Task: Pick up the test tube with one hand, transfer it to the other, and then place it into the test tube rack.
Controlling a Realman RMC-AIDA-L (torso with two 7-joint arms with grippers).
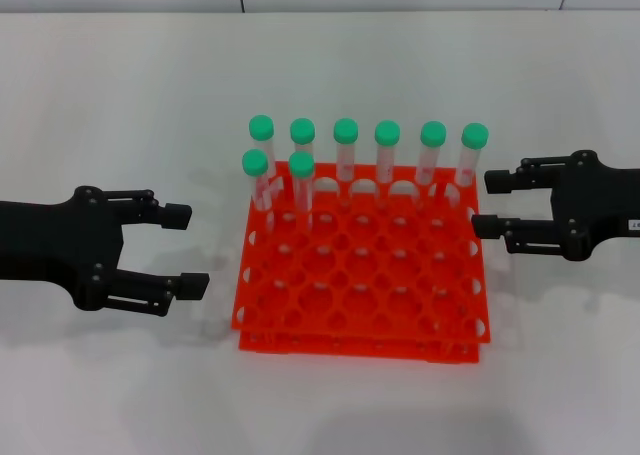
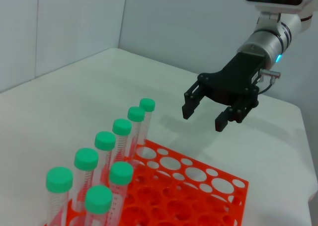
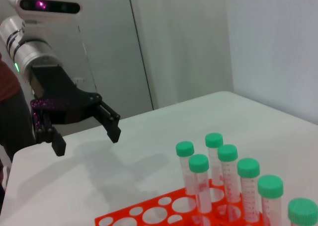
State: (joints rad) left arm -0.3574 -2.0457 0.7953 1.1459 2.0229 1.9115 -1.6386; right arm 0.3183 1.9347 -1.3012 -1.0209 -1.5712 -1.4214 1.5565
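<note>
test tubes, clear plastic with green screw caps (image 1: pixel 345 160): eight in all, every one standing upright in the orange perforated plastic test tube rack (image 1: pixel 365 285). six fill the far row, two stand in the next row at the rack's left end. long axes vertical, caps uppermost. no tube is seen lying loose on the white table (image 1: pixel 120 95), and neither gripper holds one.

left gripper, black, two-fingered (image 1: pixel 186 251): hovers to the left of the rack, fingers spread wide with nothing between them, tips pointing toward the rack's left edge. nearest tubes: the two in the second row (image 1: pixel 278 180), which lie ahead of the fingertips and somewhat farther from the robot.

right gripper, black, two-fingered (image 1: pixel 492 203): hovers just beside the rack's far right corner, fingers spread and empty, tips pointing left. nearest tube: the right-end tube of the far row (image 1: pixel 469 155), close ahead of the fingertips; this gripper stands nearer its tube than the left one does.

stage: the scene fits either a tube yet to be drawn from the rack for the handover, or a tube already set back in with both grippers withdrawn; the pictures do not settle which.
</note>
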